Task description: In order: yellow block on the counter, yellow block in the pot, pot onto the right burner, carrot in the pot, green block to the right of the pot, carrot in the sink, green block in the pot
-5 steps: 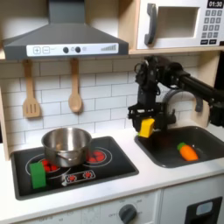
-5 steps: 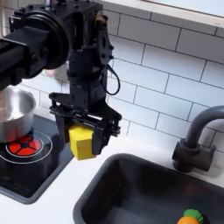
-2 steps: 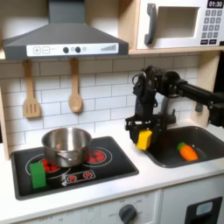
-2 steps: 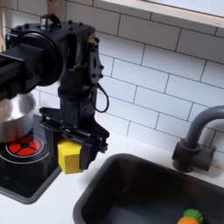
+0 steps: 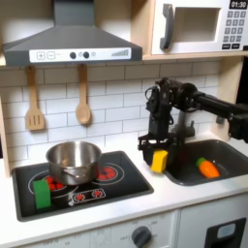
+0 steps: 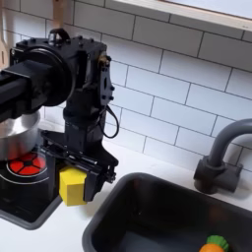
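Note:
My gripper (image 5: 158,158) (image 6: 74,184) is shut on the yellow block (image 5: 159,161) (image 6: 72,186) and holds it low over the off-white counter (image 5: 162,199) (image 6: 67,228), between the stovetop and the sink (image 5: 230,172) (image 6: 148,219). The block looks close to the counter; I cannot tell whether it touches. The orange carrot (image 5: 208,168) (image 6: 215,244) lies in the sink. The steel pot (image 5: 74,161) (image 6: 16,130) stands at the back of the stovetop. The green block (image 5: 42,191) stands upright at the front left of the stovetop in the first exterior view.
A black stovetop panel (image 5: 102,191) (image 6: 28,192) with red burner rings borders the counter strip. A dark curved faucet (image 6: 219,157) rises behind the sink. Two wooden utensils (image 5: 82,97) hang on the tiled wall under a range hood (image 5: 68,44).
The gripper has come down and shifted toward the stovetop with the yellow block, from above the sink's edge to just over the counter strip. Carrot, pot and green block have not moved.

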`<state>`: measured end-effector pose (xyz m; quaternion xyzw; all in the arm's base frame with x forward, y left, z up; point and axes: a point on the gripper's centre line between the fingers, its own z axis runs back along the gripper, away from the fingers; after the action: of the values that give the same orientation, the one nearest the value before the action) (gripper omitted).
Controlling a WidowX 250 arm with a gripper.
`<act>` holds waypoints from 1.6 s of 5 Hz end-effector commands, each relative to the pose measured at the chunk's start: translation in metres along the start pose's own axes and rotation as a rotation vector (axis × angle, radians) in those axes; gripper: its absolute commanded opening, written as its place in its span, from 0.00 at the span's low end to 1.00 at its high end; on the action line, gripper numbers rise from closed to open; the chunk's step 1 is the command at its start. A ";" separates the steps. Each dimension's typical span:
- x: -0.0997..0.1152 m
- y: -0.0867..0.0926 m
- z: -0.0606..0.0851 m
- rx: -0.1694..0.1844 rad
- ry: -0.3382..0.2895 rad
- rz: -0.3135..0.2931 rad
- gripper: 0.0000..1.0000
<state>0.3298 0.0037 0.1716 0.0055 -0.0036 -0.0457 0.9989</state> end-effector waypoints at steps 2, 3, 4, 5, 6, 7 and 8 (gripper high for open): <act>-0.008 0.008 -0.008 -0.003 0.065 0.022 1.00; -0.009 0.007 0.002 -0.013 0.041 0.017 1.00; -0.007 0.004 0.013 -0.025 0.029 0.003 1.00; -0.006 0.005 0.029 -0.061 0.016 0.032 1.00; -0.004 0.007 0.049 -0.069 -0.028 0.037 1.00; -0.005 0.002 0.063 -0.153 -0.028 0.066 1.00; -0.004 -0.006 0.073 -0.202 -0.037 0.076 1.00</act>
<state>0.3245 0.0008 0.2447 -0.0968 -0.0189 -0.0034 0.9951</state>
